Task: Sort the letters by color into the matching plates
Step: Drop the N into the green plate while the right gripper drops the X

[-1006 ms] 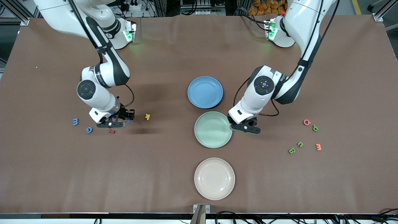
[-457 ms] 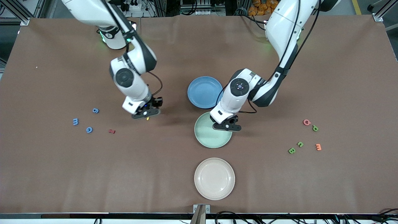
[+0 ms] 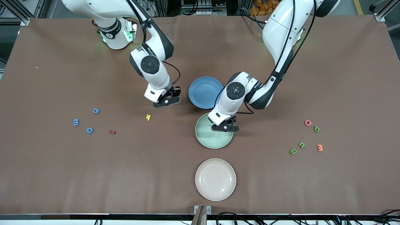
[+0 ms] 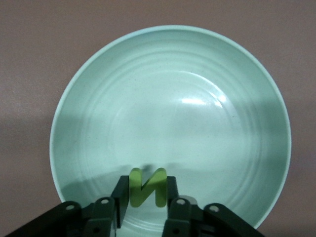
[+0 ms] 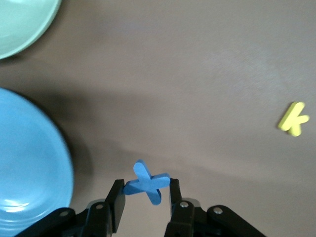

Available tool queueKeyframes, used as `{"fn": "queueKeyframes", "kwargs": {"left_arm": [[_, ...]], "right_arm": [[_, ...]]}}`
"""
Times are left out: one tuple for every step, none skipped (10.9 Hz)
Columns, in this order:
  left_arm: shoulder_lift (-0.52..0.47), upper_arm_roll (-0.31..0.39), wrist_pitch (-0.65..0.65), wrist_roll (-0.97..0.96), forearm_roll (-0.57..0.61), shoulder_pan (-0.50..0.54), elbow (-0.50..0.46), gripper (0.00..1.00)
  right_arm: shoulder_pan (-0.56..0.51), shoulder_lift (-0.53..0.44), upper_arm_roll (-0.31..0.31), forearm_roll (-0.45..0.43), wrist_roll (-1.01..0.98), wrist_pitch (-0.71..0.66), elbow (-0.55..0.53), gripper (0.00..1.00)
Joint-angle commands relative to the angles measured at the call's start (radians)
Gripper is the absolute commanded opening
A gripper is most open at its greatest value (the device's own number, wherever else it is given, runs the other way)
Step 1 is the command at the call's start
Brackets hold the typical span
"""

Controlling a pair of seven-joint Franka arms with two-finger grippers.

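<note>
My left gripper (image 3: 225, 128) hangs over the pale mint green plate (image 3: 206, 139), shut on a green letter N (image 4: 147, 186) held upright above the plate's inside (image 4: 173, 98). My right gripper (image 3: 167, 102) is over bare table beside the blue plate (image 3: 203, 92), shut on a blue letter X (image 5: 147, 182). The blue plate's rim (image 5: 29, 163) shows close by in the right wrist view. Both plates hold no letters. The pinkish beige plate (image 3: 215, 179) lies nearest the front camera.
A yellow K (image 3: 148, 117) lies near my right gripper. Three blue letters (image 3: 90, 130) and a red one (image 3: 112, 132) lie toward the right arm's end. Three green letters (image 3: 293, 151), a pink G (image 3: 308, 122) and an orange letter (image 3: 320, 147) lie toward the left arm's end.
My right gripper lifted the blue X away from the blue letters and carried it toward the blue plate. My left gripper moved from the green plate's edge to over its inside.
</note>
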Motion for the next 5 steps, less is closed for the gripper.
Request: {"fn": "queueKeyframes", "kwargs": {"left_arm": [[-0.004, 0.017, -0.017, -0.043, 0.068, -0.007, 0.031, 1.00], [-0.024, 0.019, -0.020, -0.043, 0.087, 0.003, 0.030, 1.00], [-0.045, 0.019, -0.034, -0.039, 0.090, 0.026, 0.030, 1.00], [-0.077, 0.017, -0.066, -0.005, 0.096, 0.061, 0.028, 1.00], [-0.105, 0.017, -0.108, 0.030, 0.095, 0.084, 0.030, 1.00]], "right_arm": [[0.084, 0.037, -0.007, 0.011, 0.105, -0.014, 0.060, 0.19], [0.108, 0.063, -0.004, 0.009, 0.148, -0.026, 0.110, 0.19], [0.121, 0.090, 0.004, 0.011, 0.171, -0.042, 0.162, 0.19], [0.135, 0.101, 0.004, 0.011, 0.173, -0.048, 0.192, 0.19], [0.149, 0.122, 0.004, 0.011, 0.177, -0.048, 0.218, 0.19]]}}
